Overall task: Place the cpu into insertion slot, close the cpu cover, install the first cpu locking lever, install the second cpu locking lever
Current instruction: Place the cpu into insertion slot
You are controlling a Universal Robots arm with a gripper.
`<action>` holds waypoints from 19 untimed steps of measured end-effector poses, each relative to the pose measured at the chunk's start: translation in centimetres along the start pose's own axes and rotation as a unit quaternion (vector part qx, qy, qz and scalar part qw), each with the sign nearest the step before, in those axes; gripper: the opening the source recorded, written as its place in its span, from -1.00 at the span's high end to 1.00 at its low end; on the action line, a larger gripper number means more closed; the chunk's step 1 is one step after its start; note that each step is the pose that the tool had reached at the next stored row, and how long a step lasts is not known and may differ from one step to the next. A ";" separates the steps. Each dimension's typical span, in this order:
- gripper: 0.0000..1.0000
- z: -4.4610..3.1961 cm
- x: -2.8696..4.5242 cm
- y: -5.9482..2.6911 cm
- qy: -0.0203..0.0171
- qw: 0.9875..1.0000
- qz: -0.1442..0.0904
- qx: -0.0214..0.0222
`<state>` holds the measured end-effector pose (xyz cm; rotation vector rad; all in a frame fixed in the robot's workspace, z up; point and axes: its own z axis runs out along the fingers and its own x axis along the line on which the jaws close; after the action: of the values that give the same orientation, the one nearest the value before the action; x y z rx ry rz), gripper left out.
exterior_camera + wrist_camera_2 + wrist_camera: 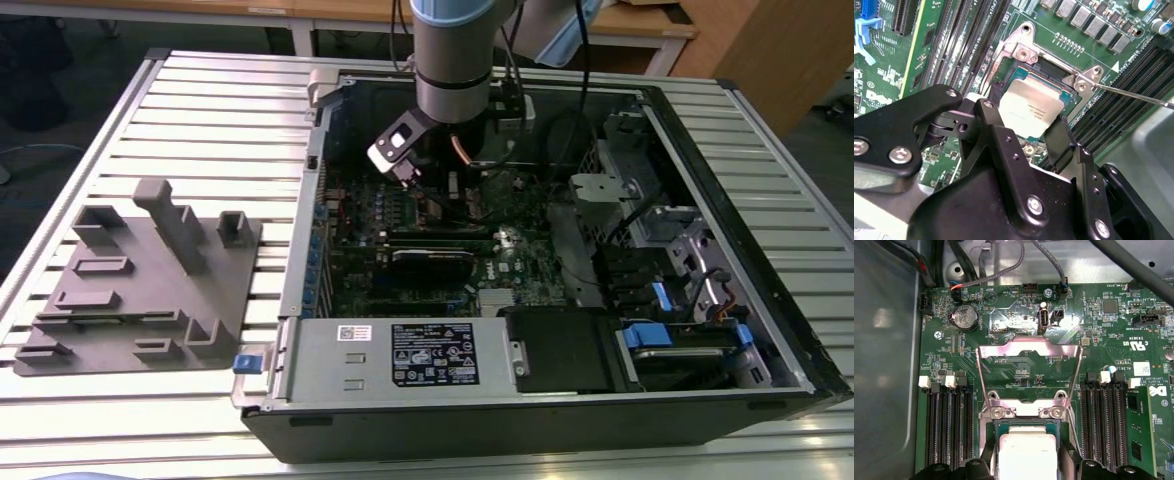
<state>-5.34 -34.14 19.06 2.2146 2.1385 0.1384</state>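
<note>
The cpu (1030, 107), a square chip with a silver-grey top, lies in the insertion slot (1056, 72) on the green motherboard. My gripper (1029, 109) is shut on the cpu, one black finger (995, 95) against each of two opposite edges. In the first wrist view the cpu (1026, 455) sits between the same fingers (986, 462). The cpu cover (1029, 342), a silver frame with a window, stands swung open beyond the slot. A thin metal locking lever (1134, 95) sticks out sideways from the slot. In the exterior view my gripper (424, 195) reaches down into the open computer case.
Long black memory slots (949, 425) flank the insertion slot on both sides. A black graphics card (430, 262) and a power supply (400, 355) lie nearer the case's front wall. A grey fixture block (134, 280) stands on the slatted table at the exterior view's left.
</note>
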 end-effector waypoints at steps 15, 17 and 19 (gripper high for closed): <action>-0.22 -2.19 0.05 0.23 0.000 1.000 0.000 0.000; -0.22 -2.44 0.06 0.26 0.000 1.000 0.000 0.000; -0.22 -2.54 0.06 0.27 0.000 1.000 0.000 0.000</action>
<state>-5.33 -34.14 21.61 2.2146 2.1385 0.1388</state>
